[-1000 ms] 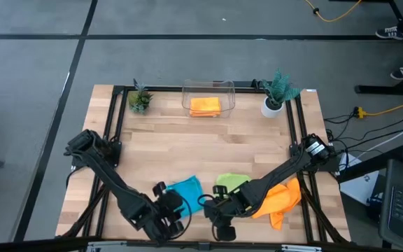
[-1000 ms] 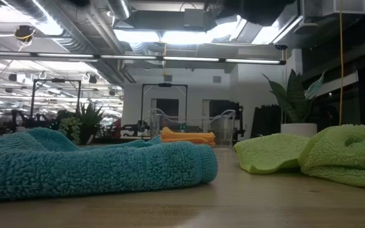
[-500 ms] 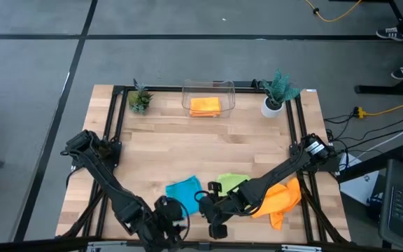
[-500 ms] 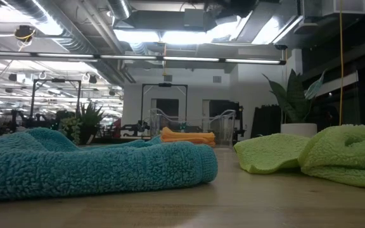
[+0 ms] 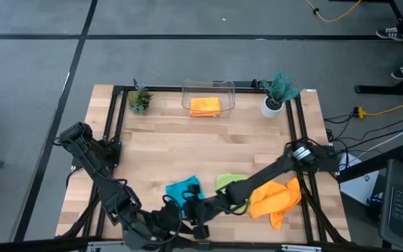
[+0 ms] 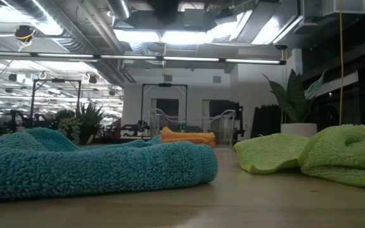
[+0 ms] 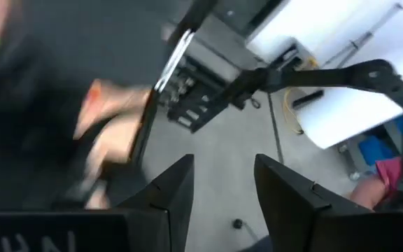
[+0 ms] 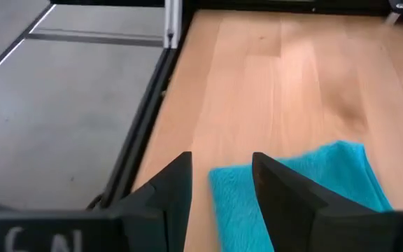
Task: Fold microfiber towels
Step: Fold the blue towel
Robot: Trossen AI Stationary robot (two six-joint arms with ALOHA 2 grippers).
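Observation:
A teal-blue towel point(image 5: 182, 190) lies bunched flat on the table near its near edge; it also shows in the low view point(image 6: 94, 168) and the right wrist view point(image 8: 306, 189). A lime green towel point(image 5: 231, 183) lies crumpled beside it on the right. A loose orange towel point(image 5: 275, 198) lies further right. A second orange towel point(image 5: 205, 106) lies folded in the clear bin. My right gripper point(image 5: 196, 210) hovers open over the teal towel's near right corner point(image 8: 219, 189). My left gripper point(image 5: 165, 222) is open and empty by the near edge, tipped up toward the room point(image 7: 222, 189).
A clear plastic bin point(image 5: 208, 86) stands at the far middle, between two small potted plants point(image 5: 140, 100) point(image 5: 277, 91). Black frame rails point(image 5: 115, 126) run along the table's left and right sides. Bare wood lies across the table's middle.
My left gripper has drawn back from the teal towel toward the table's near edge and tipped up. My right gripper has gone toward the table's left, from beside the green towel to over the teal towel's near right corner. The towels have kept still.

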